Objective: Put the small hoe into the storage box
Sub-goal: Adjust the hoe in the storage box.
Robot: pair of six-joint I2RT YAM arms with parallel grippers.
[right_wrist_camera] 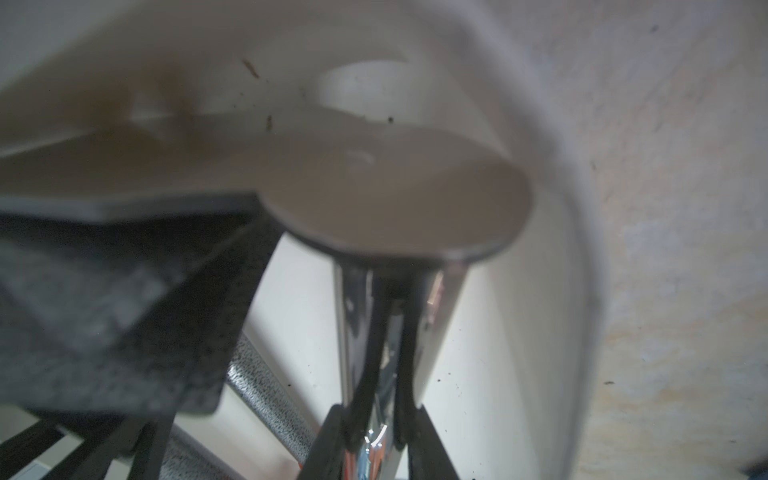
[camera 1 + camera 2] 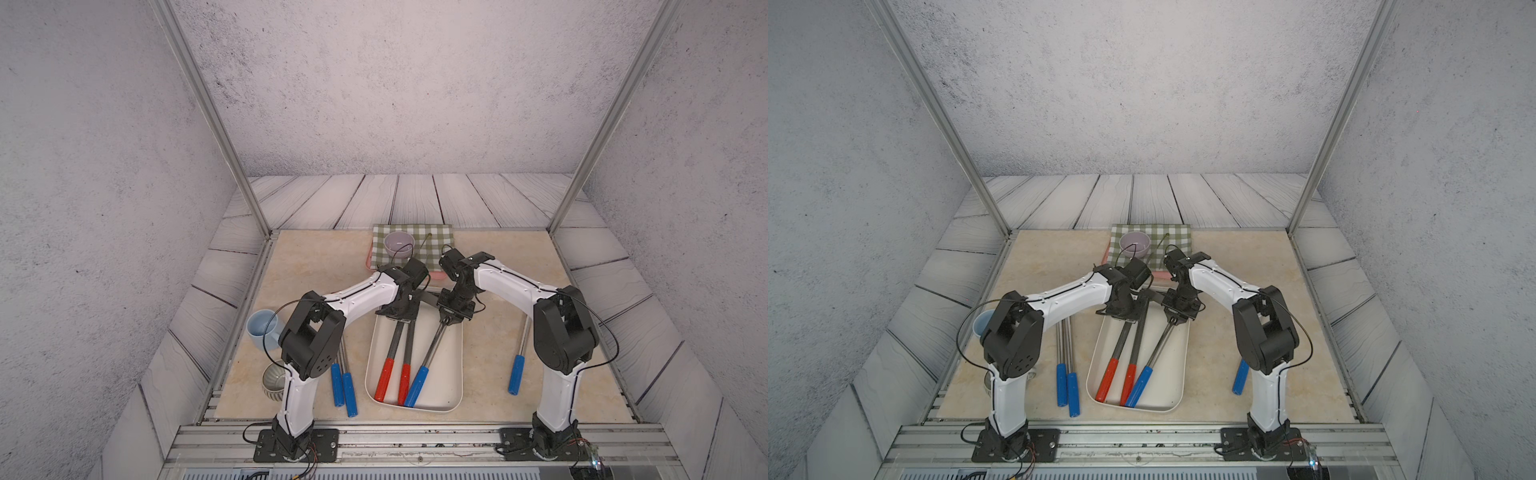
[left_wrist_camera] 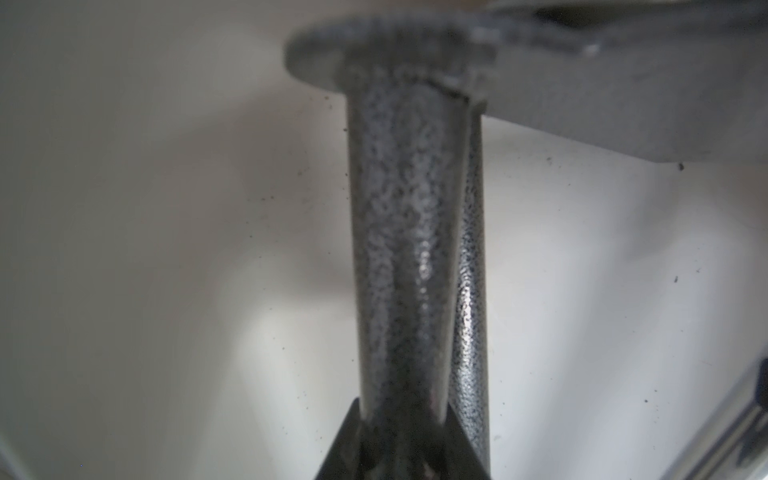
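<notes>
Left pincer (image 2: 400, 318) covers head of gripped red-handled hoe (image 2: 384, 376).

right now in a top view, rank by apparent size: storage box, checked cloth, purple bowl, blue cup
1. storage box
2. checked cloth
3. blue cup and purple bowl: look alike; cup nearer and partly hidden, so unranked

Grey speckled walls (image 2: 395, 83) enclose pale plank flooring (image 2: 415, 199) around a beige marbled tabletop (image 2: 324, 266).

- blue cup (image 2: 261, 330), left bench (image 2: 316, 266) edge
- metal bowl (image 2: 272, 380) near cup
- purple bowl (image 2: 398, 244) on checked cloth (image 2: 434, 237)
- cloth over pink tray (image 2: 368, 261)
</notes>
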